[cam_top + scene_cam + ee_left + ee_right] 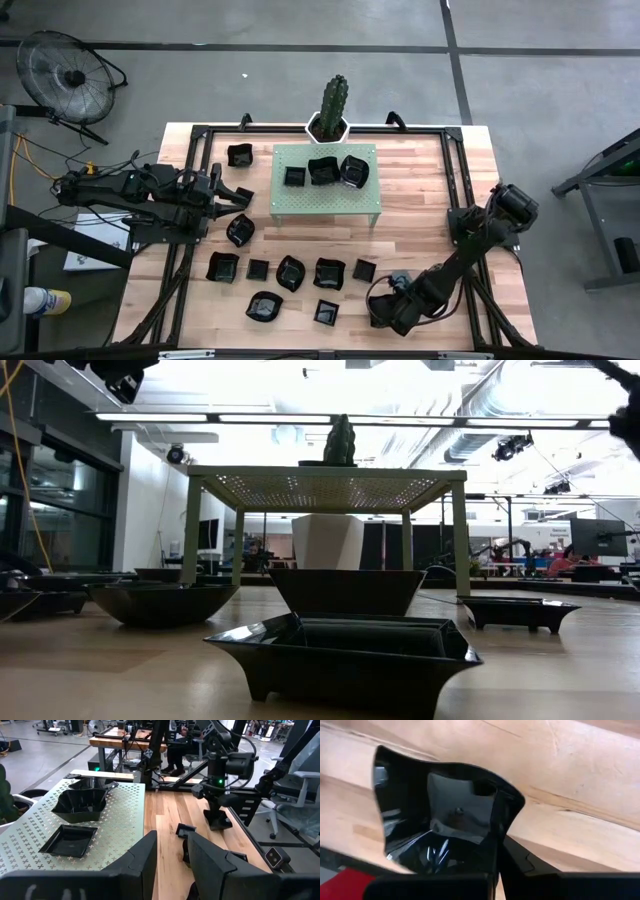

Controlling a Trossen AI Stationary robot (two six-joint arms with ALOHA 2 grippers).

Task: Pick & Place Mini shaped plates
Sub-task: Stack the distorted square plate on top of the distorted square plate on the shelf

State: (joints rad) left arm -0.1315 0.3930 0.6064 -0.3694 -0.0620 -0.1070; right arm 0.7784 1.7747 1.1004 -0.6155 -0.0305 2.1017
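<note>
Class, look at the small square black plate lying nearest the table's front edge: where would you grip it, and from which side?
Grip the square plate by its raised rim, coming straight down from above. It sits flat and low, so only the upright rim gives fingers something to pinch.

Potted cactus (333,105) behind green perforated stand (285,196); floor fan (63,70) beyond the table.

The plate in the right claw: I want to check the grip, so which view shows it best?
The right wrist view: the wavy black plate fills it, its rim pinched in the shut right claw. The high view shows the claw low at the table's front, plate partly hidden. The low and left wrist views miss it.
</note>
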